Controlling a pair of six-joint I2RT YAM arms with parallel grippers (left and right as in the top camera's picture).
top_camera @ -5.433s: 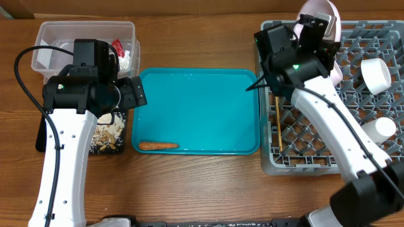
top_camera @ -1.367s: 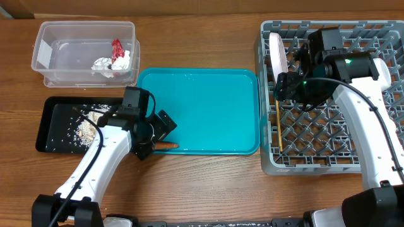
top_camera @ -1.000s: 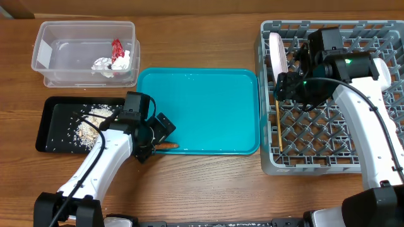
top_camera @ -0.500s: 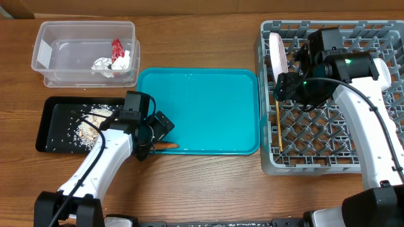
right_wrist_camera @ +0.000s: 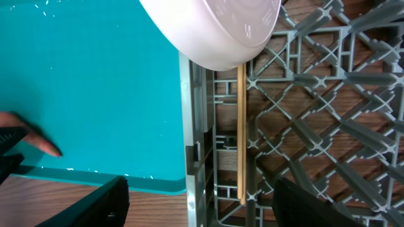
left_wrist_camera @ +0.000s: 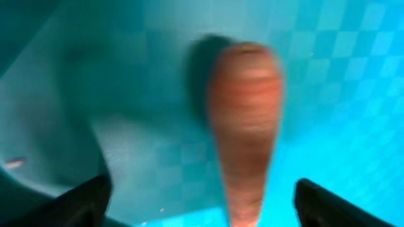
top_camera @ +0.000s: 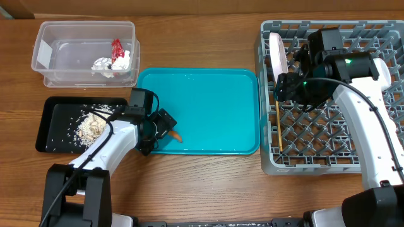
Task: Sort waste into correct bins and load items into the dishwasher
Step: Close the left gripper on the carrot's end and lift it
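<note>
The thin orange carrot stick lies slanted in the teal tray's front left corner. In the left wrist view the carrot stick is blurred and stands between the fingers without touching either. My left gripper is open around it. My right gripper hangs open and empty over the grey dish rack, near the upright pink-white plate and the chopsticks. The clear tub holds tissue and a red wrapper. Food scraps lie in the black tray.
The teal serving tray sits between the bins and the rack, and its raised rim is close beside my left gripper. In the right wrist view the plate, chopsticks, rack lattice and teal tray show.
The carrot stick has swung from lying flat along the tray's front edge to slanting inward. My left gripper has shifted a little farther into the tray. The right arm has moved lower and its gripper has opened.
</note>
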